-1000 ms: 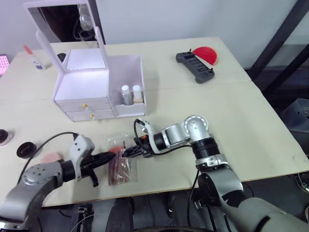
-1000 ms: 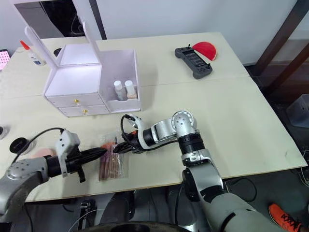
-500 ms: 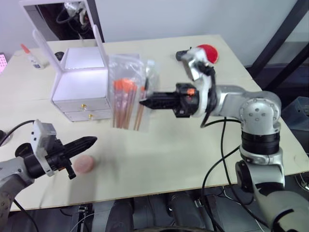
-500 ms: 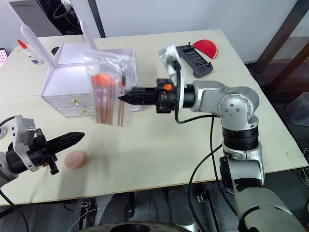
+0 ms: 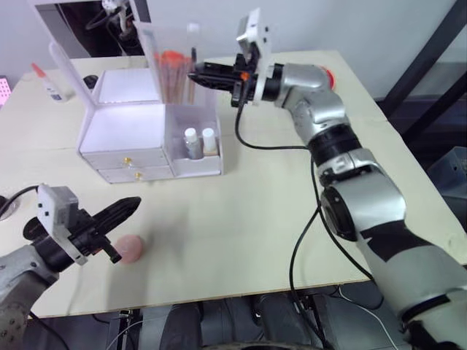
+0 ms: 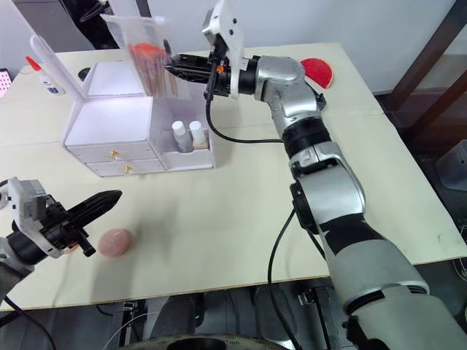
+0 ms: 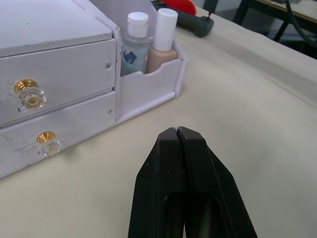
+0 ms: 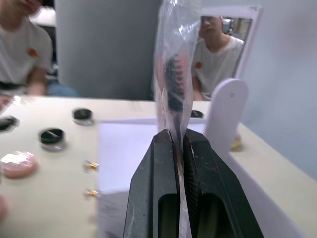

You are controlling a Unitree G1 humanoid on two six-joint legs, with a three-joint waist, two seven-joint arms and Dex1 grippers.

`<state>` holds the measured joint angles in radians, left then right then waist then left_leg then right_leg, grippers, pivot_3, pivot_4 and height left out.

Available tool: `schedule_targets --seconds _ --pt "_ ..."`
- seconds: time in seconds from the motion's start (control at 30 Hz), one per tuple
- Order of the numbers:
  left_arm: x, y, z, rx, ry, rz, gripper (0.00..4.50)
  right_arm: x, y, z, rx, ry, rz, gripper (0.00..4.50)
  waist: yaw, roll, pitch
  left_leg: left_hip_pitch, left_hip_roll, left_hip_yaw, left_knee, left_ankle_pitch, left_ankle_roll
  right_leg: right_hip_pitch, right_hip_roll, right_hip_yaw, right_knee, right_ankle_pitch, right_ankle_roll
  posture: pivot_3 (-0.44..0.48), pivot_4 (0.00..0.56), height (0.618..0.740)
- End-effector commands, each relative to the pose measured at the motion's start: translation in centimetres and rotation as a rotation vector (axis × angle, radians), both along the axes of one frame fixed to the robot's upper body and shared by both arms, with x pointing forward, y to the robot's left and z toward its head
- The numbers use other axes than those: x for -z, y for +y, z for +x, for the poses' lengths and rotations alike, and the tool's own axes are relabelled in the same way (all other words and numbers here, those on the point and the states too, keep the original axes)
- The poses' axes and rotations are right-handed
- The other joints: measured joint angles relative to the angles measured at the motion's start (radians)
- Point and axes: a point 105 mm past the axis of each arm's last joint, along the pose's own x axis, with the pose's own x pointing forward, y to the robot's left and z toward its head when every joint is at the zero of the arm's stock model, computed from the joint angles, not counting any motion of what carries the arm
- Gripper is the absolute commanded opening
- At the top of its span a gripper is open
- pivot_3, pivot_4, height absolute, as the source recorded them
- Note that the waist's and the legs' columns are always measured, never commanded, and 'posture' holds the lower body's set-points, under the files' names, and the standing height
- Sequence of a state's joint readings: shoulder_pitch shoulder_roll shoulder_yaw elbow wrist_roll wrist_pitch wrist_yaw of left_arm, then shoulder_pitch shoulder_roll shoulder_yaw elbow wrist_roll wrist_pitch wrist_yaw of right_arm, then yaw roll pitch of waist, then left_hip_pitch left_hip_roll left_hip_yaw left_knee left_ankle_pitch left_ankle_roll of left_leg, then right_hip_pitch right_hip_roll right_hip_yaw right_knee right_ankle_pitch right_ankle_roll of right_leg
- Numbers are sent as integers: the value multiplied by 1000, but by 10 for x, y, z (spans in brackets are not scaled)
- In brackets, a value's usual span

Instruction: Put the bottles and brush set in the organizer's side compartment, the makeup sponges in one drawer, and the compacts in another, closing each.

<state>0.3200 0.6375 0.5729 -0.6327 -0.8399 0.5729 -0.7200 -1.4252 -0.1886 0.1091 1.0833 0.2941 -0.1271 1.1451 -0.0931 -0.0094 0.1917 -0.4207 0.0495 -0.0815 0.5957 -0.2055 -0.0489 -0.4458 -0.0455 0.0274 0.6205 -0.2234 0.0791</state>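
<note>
Holding the brush set (image 5: 174, 73) by one edge of its clear sleeve, the right gripper (image 5: 195, 75) has its fingers pinched tight on the plastic, so the brushes hang free beside the fingertips and can go down into a narrow slot. The set hangs over the organizer (image 5: 149, 127), above the side compartment (image 5: 197, 157) and not yet in it. Two bottles (image 7: 148, 42) already stand upright in that compartment, side by side at its front; the remaining room appears to lie behind them, which likely explains the high carry. Both drawers (image 7: 54, 96) are shut, gold knobs facing out.

The left gripper (image 5: 120, 211) hovers low over the table (image 5: 292, 211) with its fingers pressed together on nothing, just beside a pink makeup sponge (image 5: 128, 248), well clear of the organizer. Dark round compacts (image 8: 52, 136) lie on the table, not yet stowed. Judged progress: the side compartment is nearly filled; both drawer steps are outstanding.
</note>
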Motion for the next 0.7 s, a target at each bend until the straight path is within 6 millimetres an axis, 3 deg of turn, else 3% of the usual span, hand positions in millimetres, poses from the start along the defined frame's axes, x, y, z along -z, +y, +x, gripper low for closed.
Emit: schedule_targets --seconds 0.03,0.57,0.7 --pt "-10 0 -4 -19 -52 11 0 -6 5 0 10 -88 -24 25 0 0 0 0 0 0 0 0 0 0 0 0 0 0 -1 0 150 740" --pt "-11 0 -6 -53 -58 43 0 45 18 11 90 -60 -180 25 -3 0 0 10 0 0 1 2 -3 4 0 1 9 -1 -4 0 150 740" --pt "-12 0 -7 -52 -60 48 0 45 16 13 104 -44 -174 1557 -3 0 0 11 0 0 2 2 -3 4 1 2 10 -2 -5 0 150 740"
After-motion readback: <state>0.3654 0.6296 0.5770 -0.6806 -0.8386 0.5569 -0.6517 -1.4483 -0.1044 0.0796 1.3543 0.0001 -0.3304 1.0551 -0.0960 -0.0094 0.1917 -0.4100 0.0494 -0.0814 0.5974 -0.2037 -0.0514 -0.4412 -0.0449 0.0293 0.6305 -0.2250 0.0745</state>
